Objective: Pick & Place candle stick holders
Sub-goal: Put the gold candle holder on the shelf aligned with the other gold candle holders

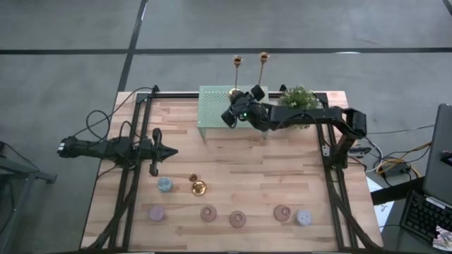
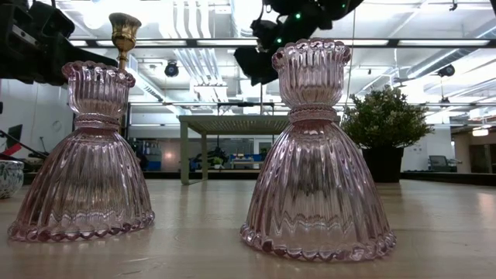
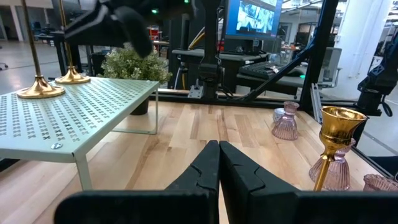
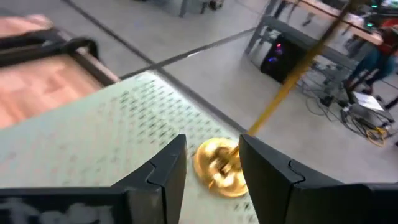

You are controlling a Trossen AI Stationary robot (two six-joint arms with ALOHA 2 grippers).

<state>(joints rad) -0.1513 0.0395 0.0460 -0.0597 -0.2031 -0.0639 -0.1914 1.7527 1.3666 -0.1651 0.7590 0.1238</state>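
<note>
Gold candle stick holders (image 1: 239, 76) stand on the green shelf (image 1: 212, 113), one base between our right gripper (image 4: 211, 165) jaws, which sit apart, so placing looks finished; next we fetch the short holder (image 1: 198, 187) beyond our left gripper (image 3: 219, 163), jaws together

Two slim, shiny gold metal candlesticks with round flared bases, one (image 1: 237, 76) beside the other (image 1: 262, 70), are standing upright near the back edge of the pale green perforated metal shelf (image 1: 212, 113). A third, shorter gold candlestick (image 1: 198, 187) is standing upright on the wooden bench (image 1: 240, 162), toward its front left.
</note>
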